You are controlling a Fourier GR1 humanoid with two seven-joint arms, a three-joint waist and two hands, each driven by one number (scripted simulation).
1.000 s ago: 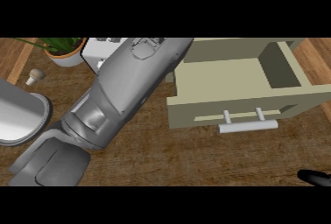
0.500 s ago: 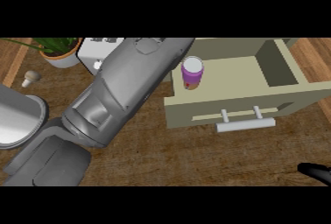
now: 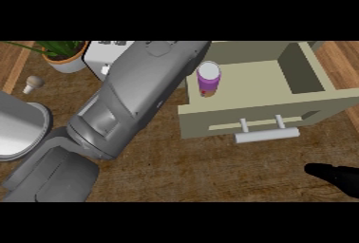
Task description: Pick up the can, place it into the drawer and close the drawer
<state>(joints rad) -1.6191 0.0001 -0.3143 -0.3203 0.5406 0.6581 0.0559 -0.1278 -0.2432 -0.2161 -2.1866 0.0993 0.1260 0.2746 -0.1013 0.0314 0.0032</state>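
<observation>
A purple can [image 3: 208, 78] with a white top stands upright inside the open beige drawer [image 3: 301, 109], at its left end. The drawer's front carries a pale bar handle [image 3: 266, 136]. My left forearm [image 3: 133, 104] runs from the lower left up to the top edge, just left of the can, and its hand does not show. Whether anything still touches the can is hidden. Part of my black right hand [image 3: 338, 176] shows at the lower right edge, below the drawer and apart from it.
A potted plant [image 3: 63, 53] and a white appliance [image 3: 104, 59] stand at the back left. A small knob-shaped thing [image 3: 32, 84] and a round silver vessel [image 3: 15, 129] sit along the left edge. Wooden counter [image 3: 210, 171] lies in front of the drawer.
The can came into view and now stands in the drawer. My right hand has crept a little further into view at the lower right.
</observation>
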